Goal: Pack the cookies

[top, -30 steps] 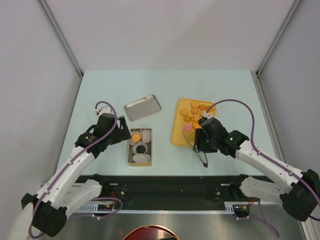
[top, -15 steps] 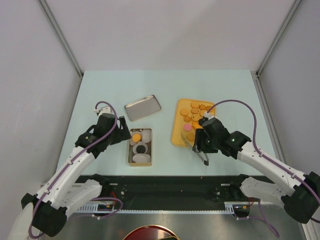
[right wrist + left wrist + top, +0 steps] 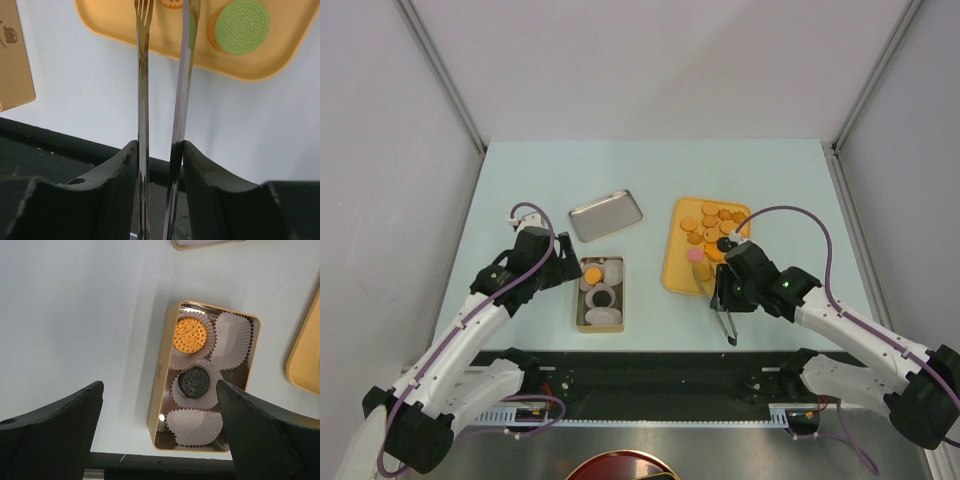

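Several cookies (image 3: 710, 222), mostly orange-brown with a pink one (image 3: 695, 255), lie on the yellow tray (image 3: 672, 272). My right gripper (image 3: 728, 296) (image 3: 160, 150) is shut on metal tongs (image 3: 142, 75), whose tips reach over the tray's near rim, beside a green cookie (image 3: 242, 25). The tips run out of the frame, so whether they pinch a cookie is hidden. The open tin (image 3: 580, 300) (image 3: 164, 370) holds white paper cups, one with an orange cookie (image 3: 190, 335), one with a black cookie (image 3: 194, 382). My left gripper (image 3: 570, 270) (image 3: 159, 385) hovers open above the tin's left side.
The tin's lid (image 3: 605, 215) lies upside down behind the tin. Two paper cups (image 3: 232, 335) (image 3: 194, 424) in the tin hold nothing. A tan bear-printed surface (image 3: 12, 55) shows at the left edge of the right wrist view. The table's black front edge (image 3: 650, 365) runs close in front of the tongs.
My right gripper has shifted slightly right and toward the near edge with the tongs, and the tong blades have squeezed closer together. The left arm has not moved.
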{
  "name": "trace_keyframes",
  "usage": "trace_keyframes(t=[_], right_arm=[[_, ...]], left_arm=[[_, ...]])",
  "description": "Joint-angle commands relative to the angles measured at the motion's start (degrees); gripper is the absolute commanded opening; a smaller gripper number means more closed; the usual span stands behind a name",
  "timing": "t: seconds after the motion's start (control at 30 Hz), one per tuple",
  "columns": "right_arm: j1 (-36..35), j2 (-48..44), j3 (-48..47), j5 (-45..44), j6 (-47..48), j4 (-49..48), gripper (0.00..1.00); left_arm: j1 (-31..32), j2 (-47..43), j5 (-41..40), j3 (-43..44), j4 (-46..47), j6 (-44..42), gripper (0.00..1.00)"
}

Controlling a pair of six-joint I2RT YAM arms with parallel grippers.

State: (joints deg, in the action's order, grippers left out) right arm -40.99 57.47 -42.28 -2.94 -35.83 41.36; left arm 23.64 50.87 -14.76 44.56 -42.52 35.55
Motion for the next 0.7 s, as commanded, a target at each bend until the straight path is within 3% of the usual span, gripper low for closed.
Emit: trace_keyframes(t=[0.0, 0.27, 0.67], right_arm=[[0.21, -1.05, -1.66, 0.39, -0.47, -0.94, 0.41], [-0.4, -1.66, -6.67, -0.66, 0.15, 1.44, 0.35], [-4.01, -0.26, -15.1, -2.51, 0.15, 1.61, 0.35]], left_arm=[[-0.35, -0.69, 0.17, -0.35, 1.48, -0.22, 1.0], [-0.35, -0.86, 0.26, -0.35, 1.39, -0.22, 1.0], [-0.35, -0.77, -0.09, -0.26, 1.3, -0.13, 1.0]])
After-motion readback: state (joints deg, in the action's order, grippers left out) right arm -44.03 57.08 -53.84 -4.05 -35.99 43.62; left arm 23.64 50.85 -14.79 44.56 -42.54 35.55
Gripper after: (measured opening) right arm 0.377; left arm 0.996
